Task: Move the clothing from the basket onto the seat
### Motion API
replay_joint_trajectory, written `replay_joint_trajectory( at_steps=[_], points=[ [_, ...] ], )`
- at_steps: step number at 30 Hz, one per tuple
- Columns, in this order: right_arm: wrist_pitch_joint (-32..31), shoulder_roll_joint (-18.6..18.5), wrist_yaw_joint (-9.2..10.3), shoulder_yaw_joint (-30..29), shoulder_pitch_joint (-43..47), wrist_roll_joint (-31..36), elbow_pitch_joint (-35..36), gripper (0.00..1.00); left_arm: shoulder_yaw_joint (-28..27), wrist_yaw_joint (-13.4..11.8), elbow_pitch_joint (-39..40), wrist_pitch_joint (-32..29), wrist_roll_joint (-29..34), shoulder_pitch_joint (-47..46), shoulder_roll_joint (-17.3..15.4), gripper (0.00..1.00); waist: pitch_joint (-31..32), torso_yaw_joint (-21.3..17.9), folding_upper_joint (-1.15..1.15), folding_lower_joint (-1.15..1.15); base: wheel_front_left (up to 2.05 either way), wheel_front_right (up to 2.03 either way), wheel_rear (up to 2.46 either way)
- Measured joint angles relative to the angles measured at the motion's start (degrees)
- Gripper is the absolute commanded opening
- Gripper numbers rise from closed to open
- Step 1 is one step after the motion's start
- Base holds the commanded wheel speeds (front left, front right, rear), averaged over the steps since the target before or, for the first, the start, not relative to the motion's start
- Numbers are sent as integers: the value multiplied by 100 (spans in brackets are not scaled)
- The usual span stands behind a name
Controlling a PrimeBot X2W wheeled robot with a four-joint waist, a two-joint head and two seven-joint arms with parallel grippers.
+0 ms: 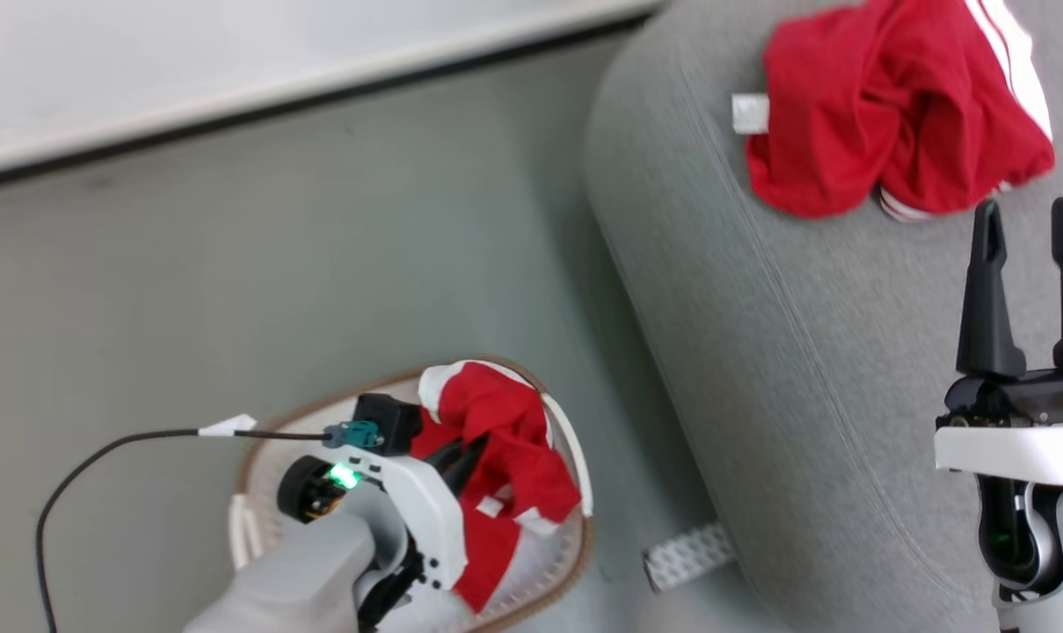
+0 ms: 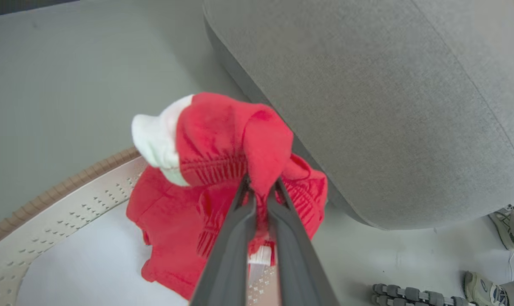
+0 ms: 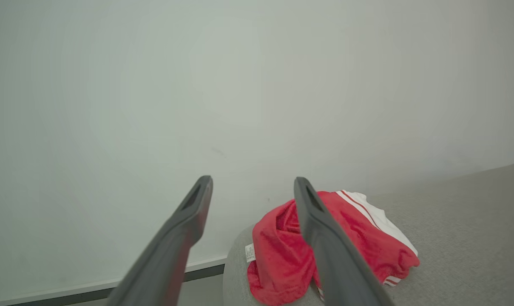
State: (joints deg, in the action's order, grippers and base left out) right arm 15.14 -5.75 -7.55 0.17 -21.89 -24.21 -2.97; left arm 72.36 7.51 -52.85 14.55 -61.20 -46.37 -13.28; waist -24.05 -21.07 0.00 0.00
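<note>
basket (image 1: 586,541): near side behind left arm (image 1: 320,563), cut by bottom edge | seat (image 1: 804,396): runs off frame | label (image 1: 749,114): print unreadable | left gripper (image 2: 261,186): tips buried in cloth (image 2: 222,140) | shoe (image 2: 480,289): cut off

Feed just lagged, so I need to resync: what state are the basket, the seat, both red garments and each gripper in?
basket: upright on the floor, one garment inside.
seat: one garment on it.
basket garment: bunched, pinched, not yet out.
seat garment: crumpled, lying free.
left gripper: shut on basket garment.
right gripper: open, empty, over the seat.
</note>
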Motion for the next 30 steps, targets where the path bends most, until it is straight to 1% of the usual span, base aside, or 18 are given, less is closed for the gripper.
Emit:
replay_joint_trajectory(
  at_steps=[3, 6, 9, 16, 22, 30],
  points=[
    [0, -34, 0, 33, 92, -3, -47, 100, -60, 0, 204, 34, 19, -1, 38, 0, 301, 188, 0, 0, 0, 0, 0],
    [0, -99, 0, 30, 221, -20, -108, 100, -352, 0, 564, 43, 158, -15, 73, 0, 590, 384, 0, 0, 0, 0, 0],
    [0, -137, 0, 63, 323, -57, -159, 100, -703, -8, 843, 43, 491, -1, 55, 0, 865, 588, 0, 0, 0, 0, 0],
    [0, -158, 0, 232, 521, -110, -297, 100, -1586, -113, 1730, 51, 1206, 230, 19, 0, 1409, 1061, 0, -1, 0, 0, 0],
    [0, -156, 0, 410, 686, -167, -417, 100, -2080, -213, 2514, 52, 1751, 362, -77, 0, 1797, 1366, 0, 0, 0, 0, 0],
    [0, -171, 0, 737, 790, -255, -475, 100, -2555, -461, 3323, 53, 2089, 368, -338, 0, 2111, 1652, 0, 0, 0, 0, 0]
  ],
)
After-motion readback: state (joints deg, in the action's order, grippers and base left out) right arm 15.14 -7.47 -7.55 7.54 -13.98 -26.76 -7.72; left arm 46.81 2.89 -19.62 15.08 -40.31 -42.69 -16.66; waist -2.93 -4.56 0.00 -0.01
